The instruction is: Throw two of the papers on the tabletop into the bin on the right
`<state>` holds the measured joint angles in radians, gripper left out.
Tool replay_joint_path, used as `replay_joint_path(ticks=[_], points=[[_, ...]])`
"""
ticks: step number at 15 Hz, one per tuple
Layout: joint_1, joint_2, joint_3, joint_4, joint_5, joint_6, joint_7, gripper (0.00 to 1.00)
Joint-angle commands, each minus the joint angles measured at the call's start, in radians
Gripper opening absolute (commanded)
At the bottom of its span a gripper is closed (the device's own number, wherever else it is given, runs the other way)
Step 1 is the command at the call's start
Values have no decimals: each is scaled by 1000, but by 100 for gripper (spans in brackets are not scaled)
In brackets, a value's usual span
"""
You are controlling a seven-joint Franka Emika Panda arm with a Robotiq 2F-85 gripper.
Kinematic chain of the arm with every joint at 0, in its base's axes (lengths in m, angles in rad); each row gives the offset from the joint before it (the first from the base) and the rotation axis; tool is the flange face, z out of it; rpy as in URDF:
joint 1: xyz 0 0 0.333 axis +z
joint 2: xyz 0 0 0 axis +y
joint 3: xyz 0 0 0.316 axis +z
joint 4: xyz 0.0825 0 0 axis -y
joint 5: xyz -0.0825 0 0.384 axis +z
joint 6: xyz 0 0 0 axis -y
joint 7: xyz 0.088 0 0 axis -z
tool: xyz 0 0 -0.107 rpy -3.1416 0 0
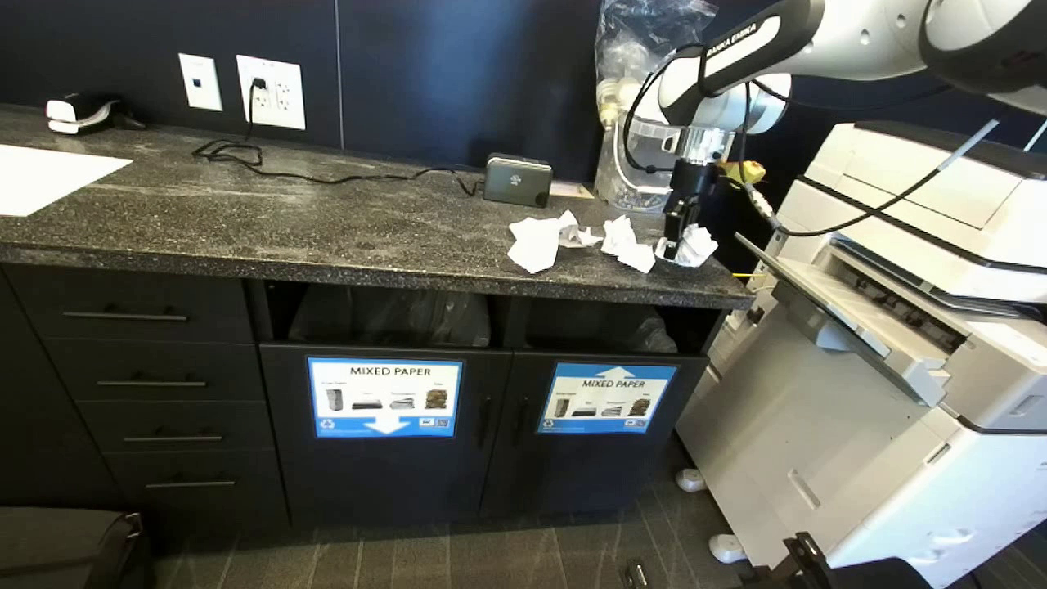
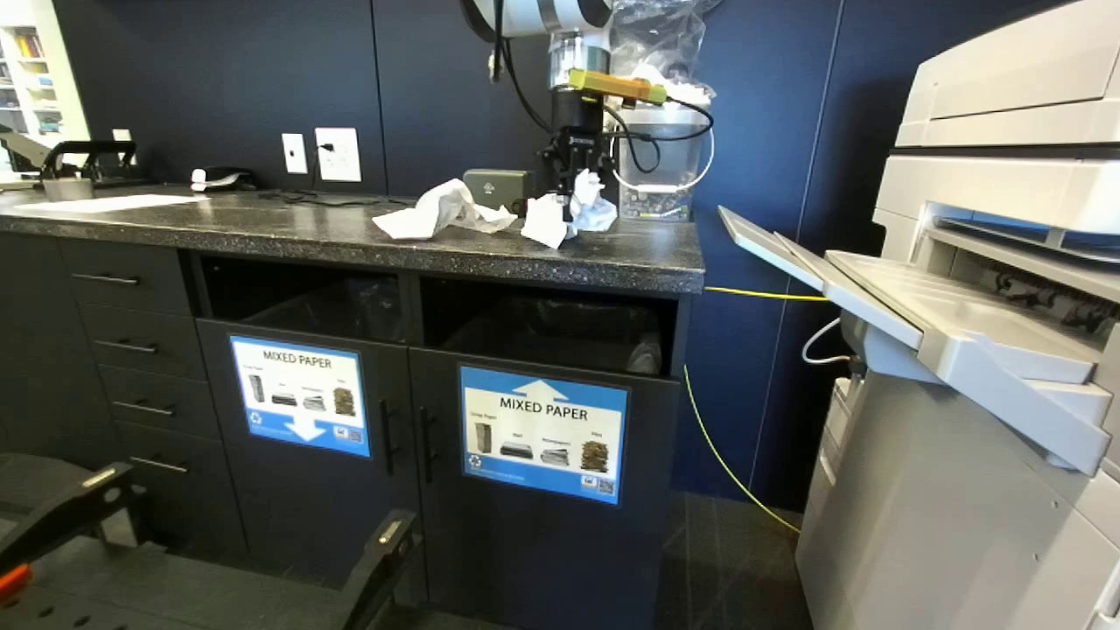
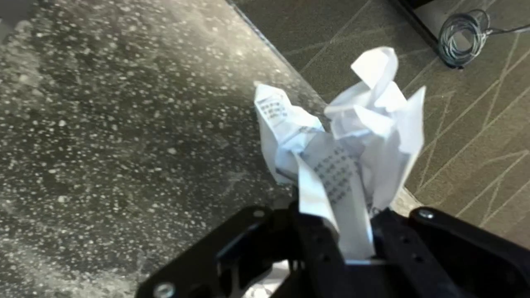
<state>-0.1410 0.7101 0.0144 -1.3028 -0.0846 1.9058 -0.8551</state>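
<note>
The jaws pinch a crumpled printed-paper wad (image 3: 337,167) at the right end of the speckled stone counter (image 1: 327,217), where more wads (image 1: 537,245) lie. That grasp looks done; at least one drop into the right-hand mixed-paper bin (image 2: 551,332) beneath, contents hidden, remains.

White papers (image 1: 536,247), grey print (image 3: 336,171) on one, dark grey speckled tabletop (image 1: 343,225), black claw (image 1: 671,249); blue-and-white labels (image 2: 542,437)

Dark speckled worktop (image 1: 360,217): crumpled papers (image 1: 619,238) just beside pincer (image 1: 671,247), small box (image 1: 517,183) near it, flat sheet (image 1: 53,176) well apart.
</note>
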Motion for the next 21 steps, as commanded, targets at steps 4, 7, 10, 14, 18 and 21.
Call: replay_joint_path(ticks=[4,7,10,14,18,21], points=[[84,-232,37,-393,47,203,353,12],[111,-314,44,-549,53,277,504,12],[130,-398,41,-708,49,341,606,12],[144,-488,38,-934,36,501,678,12],[150,-526,27,-1161,4,778,739,12],[162,-485,-7,-1255,-56,1000,780,12]])
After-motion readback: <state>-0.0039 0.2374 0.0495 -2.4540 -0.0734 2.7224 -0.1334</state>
